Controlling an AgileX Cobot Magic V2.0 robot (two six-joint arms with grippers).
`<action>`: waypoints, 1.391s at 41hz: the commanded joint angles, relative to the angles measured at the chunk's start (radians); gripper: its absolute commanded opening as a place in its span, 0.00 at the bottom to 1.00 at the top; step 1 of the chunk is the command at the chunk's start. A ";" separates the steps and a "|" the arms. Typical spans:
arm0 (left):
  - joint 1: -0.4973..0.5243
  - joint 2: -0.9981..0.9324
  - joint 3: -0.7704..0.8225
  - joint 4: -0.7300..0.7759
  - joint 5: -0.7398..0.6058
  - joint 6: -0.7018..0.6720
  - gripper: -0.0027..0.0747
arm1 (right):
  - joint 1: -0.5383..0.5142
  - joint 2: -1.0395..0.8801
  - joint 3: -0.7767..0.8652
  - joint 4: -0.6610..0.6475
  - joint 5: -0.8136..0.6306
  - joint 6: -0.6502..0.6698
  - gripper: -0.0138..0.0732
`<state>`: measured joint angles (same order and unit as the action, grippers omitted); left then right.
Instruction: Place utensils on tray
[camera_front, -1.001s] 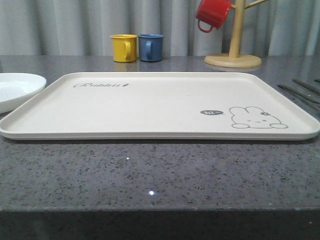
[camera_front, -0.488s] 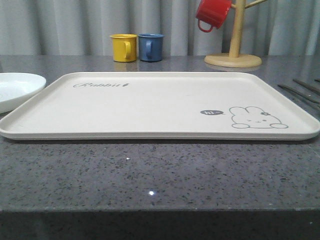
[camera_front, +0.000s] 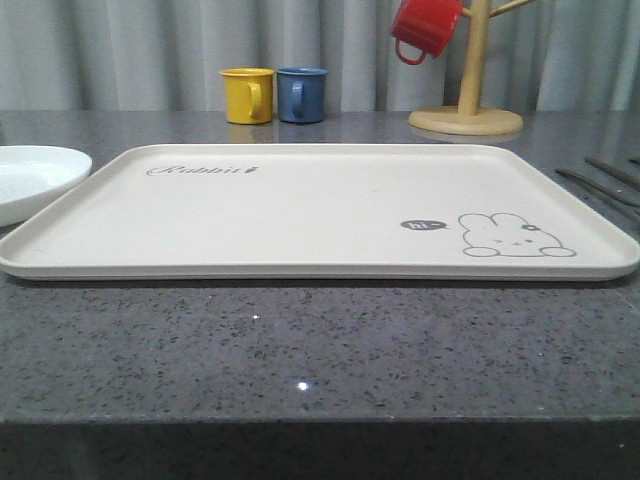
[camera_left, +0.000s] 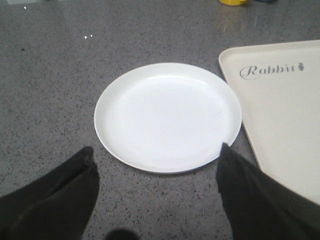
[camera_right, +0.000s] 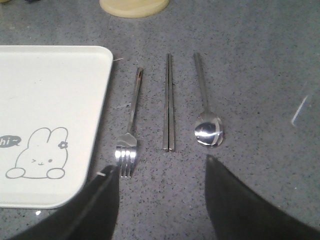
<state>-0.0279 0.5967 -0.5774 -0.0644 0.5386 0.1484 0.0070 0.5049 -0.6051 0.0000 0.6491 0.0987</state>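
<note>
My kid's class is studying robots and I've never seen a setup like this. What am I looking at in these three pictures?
It is a two-armed robot at a grey table, with three cameras. The front view looks forward over the table: a cream tray, a white plate to its left, and behind them a yellow mug, a blue mug and a red mug hanging on a wooden stand. The other two cameras ride on the wrists. The left gripper, its dark fingers apart, hangs over the plate, holding nothing. The right gripper, also open and empty, hangs over a fork, chopsticks and a spoon lying side by side on the table beside the tray.
</note>
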 joint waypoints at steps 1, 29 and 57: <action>0.002 0.075 -0.055 -0.002 -0.026 -0.005 0.70 | 0.000 0.010 -0.035 -0.018 -0.062 -0.005 0.65; 0.246 0.658 -0.388 -0.133 0.179 0.043 0.70 | 0.000 0.010 -0.035 -0.018 -0.062 -0.005 0.65; 0.380 0.924 -0.464 -0.595 0.167 0.373 0.49 | 0.000 0.010 -0.035 -0.018 -0.062 -0.005 0.65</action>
<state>0.3513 1.5429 -1.0127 -0.6198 0.7145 0.5168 0.0070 0.5049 -0.6051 0.0000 0.6491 0.0987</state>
